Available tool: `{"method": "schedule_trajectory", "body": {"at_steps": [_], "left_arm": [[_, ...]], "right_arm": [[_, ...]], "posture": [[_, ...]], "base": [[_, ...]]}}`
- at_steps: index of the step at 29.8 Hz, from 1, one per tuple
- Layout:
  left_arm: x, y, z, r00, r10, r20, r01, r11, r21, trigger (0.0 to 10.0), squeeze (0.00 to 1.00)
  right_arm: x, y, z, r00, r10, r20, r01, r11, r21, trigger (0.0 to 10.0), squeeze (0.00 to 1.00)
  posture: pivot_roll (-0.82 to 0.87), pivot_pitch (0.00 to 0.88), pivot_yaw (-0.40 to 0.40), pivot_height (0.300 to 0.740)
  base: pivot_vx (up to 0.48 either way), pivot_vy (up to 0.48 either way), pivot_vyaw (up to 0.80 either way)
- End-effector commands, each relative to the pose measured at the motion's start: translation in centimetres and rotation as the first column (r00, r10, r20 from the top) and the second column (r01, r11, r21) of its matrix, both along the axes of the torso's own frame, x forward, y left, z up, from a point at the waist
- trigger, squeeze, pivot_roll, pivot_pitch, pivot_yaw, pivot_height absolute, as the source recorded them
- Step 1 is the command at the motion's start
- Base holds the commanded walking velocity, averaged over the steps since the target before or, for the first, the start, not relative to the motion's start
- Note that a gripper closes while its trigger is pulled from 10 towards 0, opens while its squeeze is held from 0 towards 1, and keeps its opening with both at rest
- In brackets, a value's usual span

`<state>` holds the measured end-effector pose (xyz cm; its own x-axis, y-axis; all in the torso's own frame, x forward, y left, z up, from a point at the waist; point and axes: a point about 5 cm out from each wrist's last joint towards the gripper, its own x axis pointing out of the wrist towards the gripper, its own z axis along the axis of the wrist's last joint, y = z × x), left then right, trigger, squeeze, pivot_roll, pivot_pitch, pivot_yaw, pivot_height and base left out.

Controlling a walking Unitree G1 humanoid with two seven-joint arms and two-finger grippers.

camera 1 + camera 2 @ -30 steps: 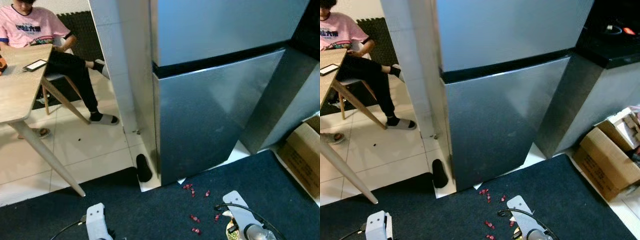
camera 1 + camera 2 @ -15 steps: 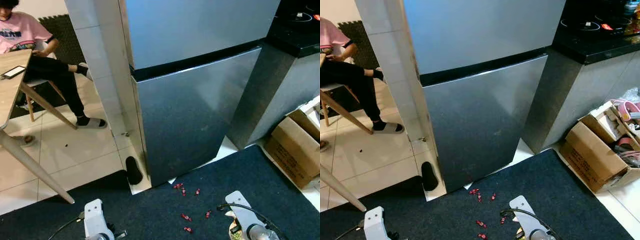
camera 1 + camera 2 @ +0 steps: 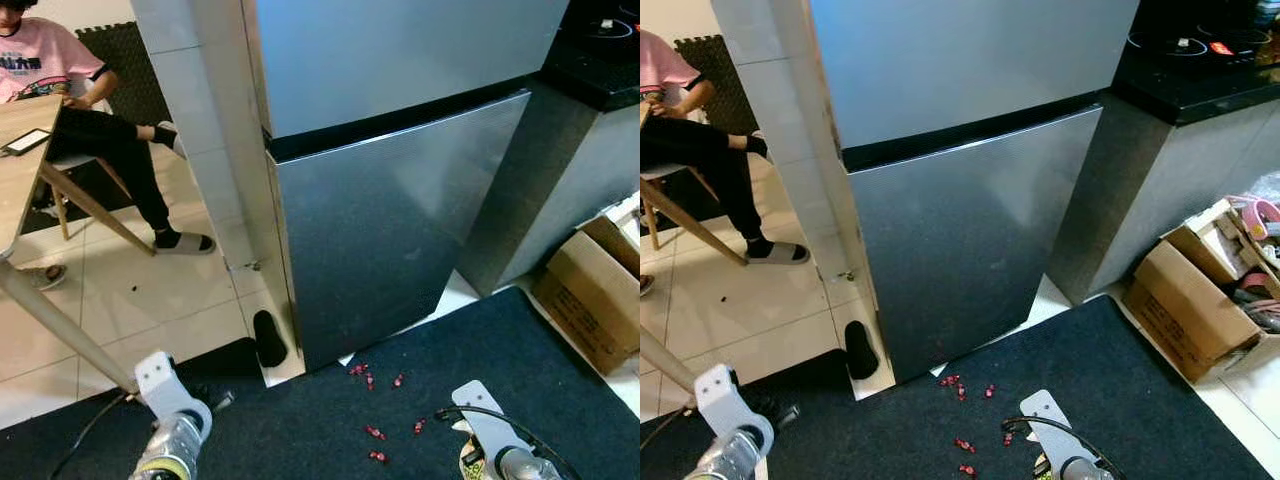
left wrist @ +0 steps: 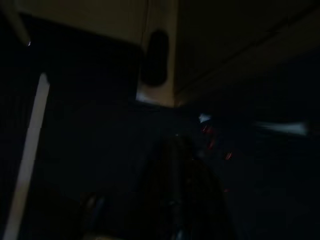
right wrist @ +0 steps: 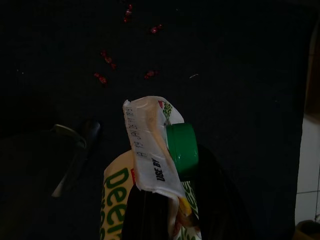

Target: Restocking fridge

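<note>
A tall silver fridge (image 3: pixel 400 200) stands straight ahead with its upper and lower doors closed. My right arm (image 3: pixel 495 450) is low at the bottom right, over the dark blue carpet. In the right wrist view my right gripper (image 5: pixel 167 210) is shut on a white carton (image 5: pixel 150 150) with green lettering and a green screw cap (image 5: pixel 181 150). At the bottom left my left arm (image 3: pixel 172 440) is lifted off the carpet, short of the fridge's left corner. The left wrist view is very dark; my left gripper (image 4: pixel 175 170) is a blurred black shape.
A white tiled pillar (image 3: pixel 200 130) adjoins the fridge's left side, with a black slipper (image 3: pixel 268 338) at its foot. Red wrappers (image 3: pixel 372 378) litter the carpet. A person (image 3: pixel 110 130) sits at a wooden table (image 3: pixel 25 180) on the left. A cardboard box (image 3: pixel 590 300) and dark counter (image 3: pixel 600 70) are on the right.
The camera swung right a second ago, then settled. My left arm has risen and moved left and forward. The right arm and its carton stay put.
</note>
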<state>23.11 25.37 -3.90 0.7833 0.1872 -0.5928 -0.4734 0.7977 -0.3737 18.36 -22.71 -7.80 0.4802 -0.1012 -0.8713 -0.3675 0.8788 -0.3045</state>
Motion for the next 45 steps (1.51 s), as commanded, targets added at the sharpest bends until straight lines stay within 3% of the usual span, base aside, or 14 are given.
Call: {"method": "schedule_trajectory", "body": {"at_steps": [1, 5, 9, 15, 17, 20, 22, 27, 29, 31, 33, 34, 35, 45], "left_arm": [[1.1, 1.6, 1.5, 0.996, 0.037, 0.077, -0.038, 0.999, 0.017, 10.0, 1.00], [1.9, 2.1, 2.4, 0.991, 0.039, 0.126, -0.041, 0.999, 0.016, 10.0, 1.00], [4.2, 3.1, 5.0, 0.967, 0.022, 0.254, -0.025, 1.000, 0.010, 10.0, 1.00], [6.4, 3.5, 7.9, 0.934, -0.137, 0.329, 0.103, 0.987, 0.119, 10.0, 1.00], [8.1, 3.4, 10.2, 0.885, -0.265, 0.383, 0.193, 0.957, 0.216, 10.0, 1.00], [8.5, 3.4, 10.8, 0.869, -0.296, 0.397, 0.212, 0.947, 0.241, 10.0, 1.00], [10.0, 3.0, 13.3, 0.795, -0.425, 0.432, 0.284, 0.891, 0.355, 10.0, 1.00], [10.8, 2.6, 15.0, 0.737, -0.510, 0.443, 0.325, 0.842, 0.430, 10.0, 1.00], [11.7, 1.8, 16.6, 0.668, -0.620, 0.412, 0.384, 0.760, 0.524, 10.0, 1.00], [11.7, 1.8, 16.6, 0.668, -0.620, 0.412, 0.384, 0.760, 0.524, 10.0, 1.00], [12.5, 0.8, 17.9, 0.593, -0.745, 0.305, 0.439, 0.617, 0.653, 10.0, 1.00], [12.7, 0.5, 18.2, 0.577, -0.770, 0.272, 0.448, 0.577, 0.683, 10.0, 1.00], [13.0, 0.3, 18.7, 0.558, -0.789, 0.258, 0.451, 0.549, 0.703, 10.0, 0.00], [14.1, -0.2, 21.4, 0.493, -0.830, 0.261, 0.457, 0.503, 0.734, 10.0, 0.00]], "right_arm": [[0.3, 0.0, 0.2, 1.000, -0.009, 0.016, 0.009, 1.000, 0.001, 10.0, 0.00], [0.2, -0.1, 0.2, 1.000, -0.015, 0.017, 0.015, 1.000, -0.001, 10.0, 0.00], [0.3, -0.8, 0.4, 0.998, -0.046, 0.030, 0.047, 0.999, -0.008, 10.0, 0.00], [0.3, -1.4, 0.5, 0.996, -0.081, 0.044, 0.081, 0.997, -0.009, 10.0, 0.00], [0.0, -2.0, 0.6, 0.995, -0.090, 0.044, 0.091, 0.996, -0.018, 10.0, 0.00], [-0.2, -2.2, 0.5, 0.995, -0.095, 0.041, 0.096, 0.995, -0.021, 10.0, 0.00], [-1.0, -2.8, 0.3, 0.995, -0.100, 0.020, 0.101, 0.994, -0.036, 10.0, 0.00], [-1.5, -3.1, 0.2, 0.994, -0.106, 0.010, 0.106, 0.994, -0.041, 10.0, 0.00], [-1.4, -3.1, 0.3, 0.993, -0.117, 0.021, 0.118, 0.992, -0.035, 10.0, 0.00], [-1.4, -3.1, 0.3, 0.993, -0.117, 0.021, 0.118, 0.992, -0.035, 10.0, 0.00], [-1.5, -3.2, 0.2, 0.993, -0.114, 0.022, 0.115, 0.993, -0.034, 10.0, 0.00], [-1.6, -3.2, 0.2, 0.994, -0.110, 0.020, 0.111, 0.993, -0.035, 10.0, 0.00], [-1.9, -3.3, 0.1, 0.995, -0.102, 0.010, 0.102, 0.994, -0.040, 10.0, 0.00], [-3.1, -4.2, 0.0, 0.995, -0.097, -0.005, 0.096, 0.994, -0.057, 10.0, 0.00]], "posture": [[-0.03, 0.000, 0.012, 0.740], [-0.03, 0.000, 0.016, 0.740], [-0.04, 0.000, 0.024, 0.740], [-0.05, 0.000, 0.048, 0.740], [-0.05, 0.000, 0.054, 0.740], [-0.04, 0.000, 0.051, 0.740], [-0.03, 0.000, 0.043, 0.740], [-0.04, 0.032, 0.051, 0.740], [-0.06, 0.065, 0.052, 0.740], [-0.06, 0.065, 0.052, 0.740], [-0.06, 0.092, 0.037, 0.740], [-0.06, 0.092, 0.037, 0.740], [-0.06, 0.117, 0.035, 0.740], [-0.09, 0.203, 0.030, 0.740]], "base": [[0.000, 0.000, 0.00], [0.000, 0.000, 0.00], [0.000, 0.000, 0.00], [0.000, 0.000, 0.00], [0.000, 0.000, 0.00], [0.000, 0.000, 0.00], [0.000, 0.000, 0.00], [0.000, 0.000, 0.00], [0.000, 0.000, 0.00], [0.000, 0.000, 0.00], [0.000, 0.000, 0.00], [0.000, 0.000, 0.00], [0.000, 0.000, 0.00], [0.000, 0.000, 0.00]]}}
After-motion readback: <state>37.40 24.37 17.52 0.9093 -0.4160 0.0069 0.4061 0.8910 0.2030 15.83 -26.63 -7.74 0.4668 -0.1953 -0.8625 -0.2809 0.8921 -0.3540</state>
